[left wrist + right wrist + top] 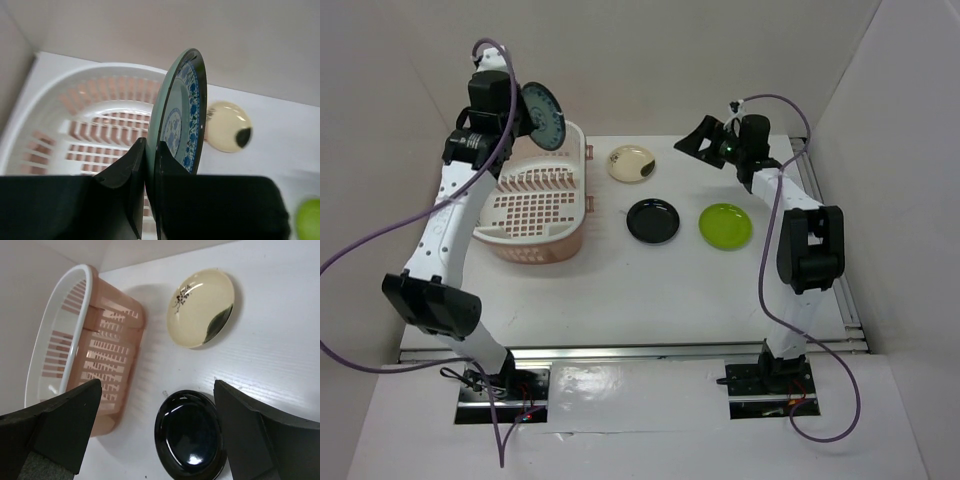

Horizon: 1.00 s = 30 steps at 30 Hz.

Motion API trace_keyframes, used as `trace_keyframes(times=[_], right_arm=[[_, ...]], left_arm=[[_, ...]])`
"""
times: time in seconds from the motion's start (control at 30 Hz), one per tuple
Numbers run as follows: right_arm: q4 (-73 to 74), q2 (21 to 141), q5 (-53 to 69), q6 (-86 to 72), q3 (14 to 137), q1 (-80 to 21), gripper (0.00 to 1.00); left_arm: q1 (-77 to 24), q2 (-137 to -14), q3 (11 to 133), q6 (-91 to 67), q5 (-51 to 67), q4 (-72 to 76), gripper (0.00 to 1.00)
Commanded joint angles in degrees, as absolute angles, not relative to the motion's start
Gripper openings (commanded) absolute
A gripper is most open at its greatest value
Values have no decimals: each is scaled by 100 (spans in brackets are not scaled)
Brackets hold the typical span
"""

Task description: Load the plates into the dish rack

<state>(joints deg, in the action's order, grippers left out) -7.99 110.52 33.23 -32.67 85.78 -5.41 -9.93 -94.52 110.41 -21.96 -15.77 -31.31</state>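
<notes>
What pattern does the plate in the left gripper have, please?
The plate is blue-patterned; clearest from left wrist.

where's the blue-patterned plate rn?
Top view, upper left: blue-patterned plate held on edge in the left gripper above the dish rack, left of the cream plate.

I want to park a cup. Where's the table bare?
Bare: the near half of the table, from the black plate and green plate to the near edge. Crowded: far strip, where the cream plate joins them beside the dish rack.

White table [650, 290], pale walls [670, 60]
</notes>
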Motion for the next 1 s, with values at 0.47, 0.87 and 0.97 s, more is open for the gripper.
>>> trace_keyframes(times=[0.47, 0.87, 0.97], right_arm=[[-1282, 11583, 3823, -3717, 8868, -738, 100], [-1230, 11531, 3876, -3665, 8763, -738, 100], [-1230, 11479, 3876, -3665, 8640, -738, 100]], left_arm=[[-607, -9720, 9211, 1282, -3928, -72, 0], [-299, -10493, 9026, 1309, -3955, 369, 0], [-238, -10599, 8974, 1249, -3902, 369, 0]])
